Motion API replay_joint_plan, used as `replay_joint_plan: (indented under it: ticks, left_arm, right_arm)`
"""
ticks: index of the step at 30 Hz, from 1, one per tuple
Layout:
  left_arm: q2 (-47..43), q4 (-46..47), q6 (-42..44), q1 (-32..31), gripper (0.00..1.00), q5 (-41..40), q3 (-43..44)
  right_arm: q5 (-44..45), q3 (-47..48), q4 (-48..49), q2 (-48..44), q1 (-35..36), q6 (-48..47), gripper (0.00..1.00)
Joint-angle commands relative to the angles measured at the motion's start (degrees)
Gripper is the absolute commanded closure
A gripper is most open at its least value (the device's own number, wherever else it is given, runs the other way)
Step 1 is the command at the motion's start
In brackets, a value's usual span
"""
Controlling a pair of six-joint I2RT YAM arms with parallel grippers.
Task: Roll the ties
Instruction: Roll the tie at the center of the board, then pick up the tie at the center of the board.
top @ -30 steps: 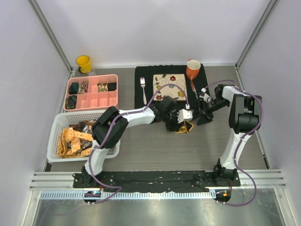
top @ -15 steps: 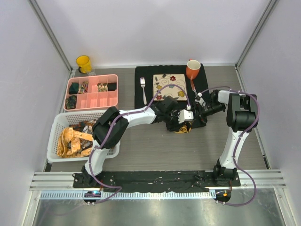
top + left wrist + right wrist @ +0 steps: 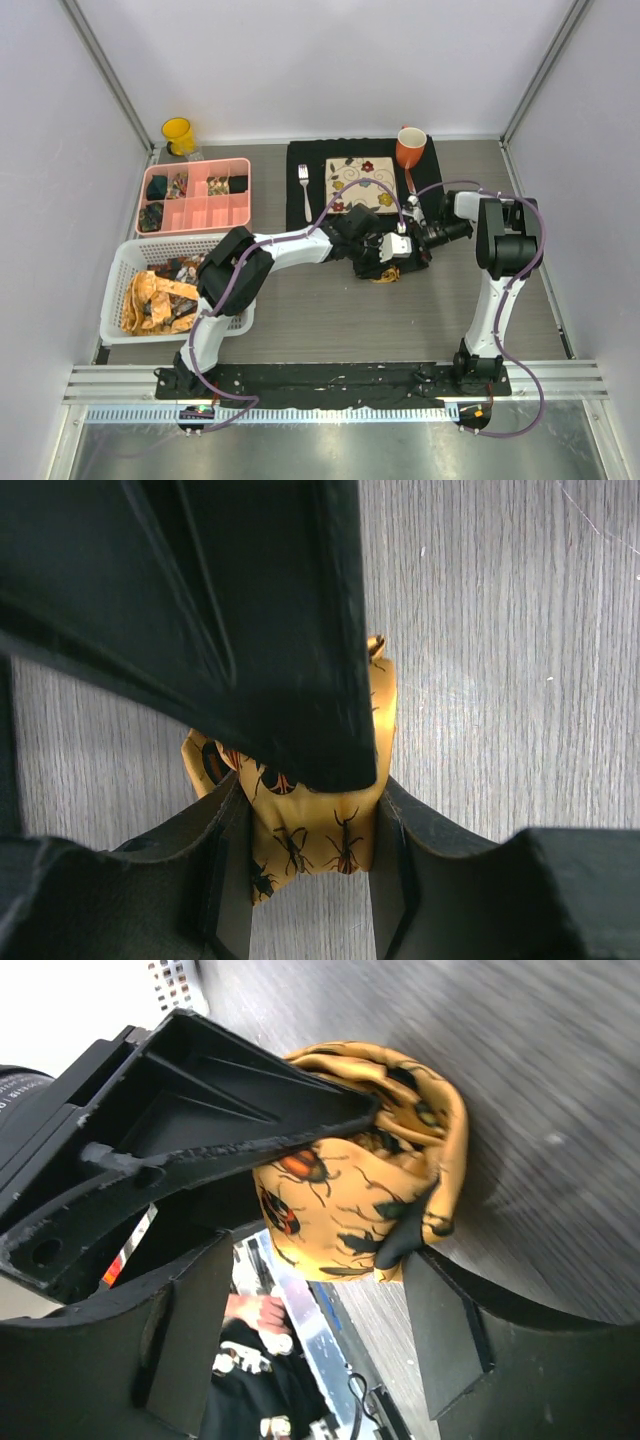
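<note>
- A rolled mustard-yellow fabric tie [image 3: 318, 842] is printed with black and red-orange insects.
- The wood-grain table [image 3: 500, 680] is coloured grey.
- The plastic compartment tray [image 3: 200, 212] is coloured pink.

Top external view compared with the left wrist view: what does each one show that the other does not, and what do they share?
Only the top external view shows the pink compartment tray, the white basket holding more ties, the orange mug and the fork. Only the left wrist view shows the insect print on the yellow tie and the left gripper closed on it. Both show that rolled tie and the wood-grain table under it.
</note>
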Motion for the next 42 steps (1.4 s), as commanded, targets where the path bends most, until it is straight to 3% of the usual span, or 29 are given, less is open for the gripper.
replay_joint_plan:
  ticks: [1, 11, 14, 15, 17, 18, 20, 21, 27, 33, 34, 38, 40, 42]
  left_arm:
    - [4.13, -7.92, 1.15, 0.05, 0.78, -3.87, -0.95]
    - [4.04, -7.83, 0.97, 0.05, 0.74, -3.69, -0.95]
    - [3.43, -7.22, 1.06, -0.04, 0.61, -3.52, -1.65]
    - [3.16, -6.78, 1.06, 0.05, 0.52, -3.34, -2.0]
    - [1.33, -4.59, 0.36, 0.49, 0.42, -3.08, -3.23]
    - [0.27, -2.06, -0.43, 0.75, 0.28, -2.82, -3.76]
    - [-2.71, 1.03, -3.59, 1.8, 0.15, -2.03, -5.34]
    - [-3.77, 4.52, -4.73, 2.16, 0.0, -1.94, -6.04]
    - [-12.99, 17.98, -7.55, 3.65, 0.0, -1.93, -16.48]
    - [-20.3, 33.64, -8.16, 3.57, 0.0, -7.38, -28.53]
    - [-20.13, 34.35, -9.56, 3.48, 0.0, -9.21, -29.07]
    - [-15.84, 10.69, -3.78, 3.39, 0.0, -2.23, -17.08]
    - [-15.03, 12.28, -5.44, 3.39, 0.01, -1.24, -17.03]
    - [-15.21, 19.91, -5.7, 3.22, 0.0, 0.88, -19.75]
  right_arm:
    - [-1.44, 3.07, -2.51, -0.17, 1.41, -3.01, 0.29]
    - [7.7, 2.72, 4.78, -0.26, 1.41, 4.64, 0.69]
    - [8.85, 2.64, 5.05, -0.26, 1.32, 4.82, 0.92]
    - [8.67, 2.55, 5.14, -0.26, 1.32, 4.64, 0.99]
    - [8.15, 2.02, 5.32, -0.26, 1.32, 4.64, 0.99]
    - [7.97, 1.76, 5.32, -0.26, 1.32, 4.29, 0.99]
    - [7.53, 0.79, 5.32, -1.04, 1.32, 3.42, 0.99]
    - [7.18, 0.35, 5.32, -1.48, 1.32, 2.89, 0.99]
    - [4.98, -2.2, 5.32, -4.74, 1.41, 0.16, 0.99]
    - [4.98, -2.81, 6.37, -6.93, 1.41, -0.46, 0.99]
    - [5.07, -2.81, 6.63, -7.28, 1.41, -0.2, 0.99]
    - [5.07, -3.51, 8.21, -8.87, 3.96, 1.12, 0.99]
    - [4.72, -3.78, 9.09, -9.48, 4.48, 1.91, 0.99]
    - [4.54, -3.87, 9.88, -10.27, 4.75, 3.32, 0.99]
